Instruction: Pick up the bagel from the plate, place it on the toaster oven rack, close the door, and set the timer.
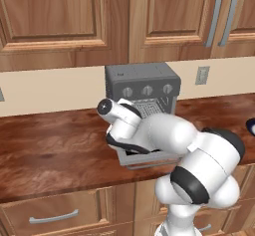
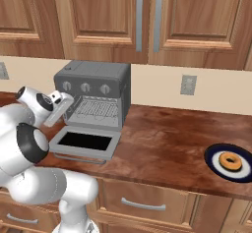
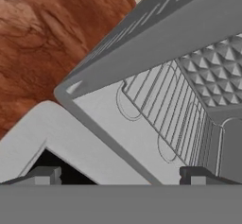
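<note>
Wood cupboards [image 2: 98, 15] hang over a long brown surface [image 2: 167, 138] with a pale wall behind it. On the surface, against the wall, sits a grey toaster oven [image 2: 93, 97] with three round knobs along its top front. Its door [image 2: 84, 142] is folded down flat toward the near edge, dark glass facing up. Inside the oven the silver rack [image 2: 98, 108] spans the hole.

The white arm [image 1: 164, 135] reaches in from the near side, and its hand is just in front of the open oven, above the door. The jaws [image 3: 120, 176] are wide apart and hold nothing; in the hand view they point at the door and the rack.

Far off to the right on the surface, near its front edge, lies the dark blue plate [image 2: 214, 164]. The bagel [image 2: 230, 161] sits on it, well apart from the oven and the arm.
</note>
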Robot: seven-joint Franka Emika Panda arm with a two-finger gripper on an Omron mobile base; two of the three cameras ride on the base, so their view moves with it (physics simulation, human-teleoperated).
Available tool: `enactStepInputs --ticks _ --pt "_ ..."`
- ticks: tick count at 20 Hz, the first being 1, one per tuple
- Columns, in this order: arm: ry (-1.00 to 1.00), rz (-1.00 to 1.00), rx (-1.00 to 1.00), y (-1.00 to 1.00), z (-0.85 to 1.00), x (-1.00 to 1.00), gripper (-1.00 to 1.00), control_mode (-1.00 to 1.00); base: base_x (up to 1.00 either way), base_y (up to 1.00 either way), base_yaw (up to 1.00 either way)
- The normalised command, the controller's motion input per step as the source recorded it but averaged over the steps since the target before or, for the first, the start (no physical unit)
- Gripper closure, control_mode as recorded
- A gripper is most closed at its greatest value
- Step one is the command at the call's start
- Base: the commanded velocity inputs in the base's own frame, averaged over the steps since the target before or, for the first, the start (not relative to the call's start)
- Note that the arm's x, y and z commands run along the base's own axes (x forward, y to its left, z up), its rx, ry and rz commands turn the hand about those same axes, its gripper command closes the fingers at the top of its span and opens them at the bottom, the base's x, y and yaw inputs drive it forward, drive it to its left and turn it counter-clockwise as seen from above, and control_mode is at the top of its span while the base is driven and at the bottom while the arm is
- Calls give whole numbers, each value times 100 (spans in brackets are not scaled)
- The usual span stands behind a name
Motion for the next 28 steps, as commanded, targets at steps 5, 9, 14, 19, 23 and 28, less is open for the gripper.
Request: enactStepInputs --ticks 5,9,14,19,23,28 --pt "0 0 0 0 -2 14 -100 -100 0 0 0" --pt "0 1 0 -1 -6 14 -100 -100 0 0 0" --pt "0 6 -1 -7 -15 6 -100 -100 0 0 0" --pt "0 9 -1 -13 -10 2 -100 -100 0 0 0" --pt "0 8 0 -11 0 3 -100 -100 0 0 0" --pt "0 9 0 -2 0 4 -100 -100 0 0 0"
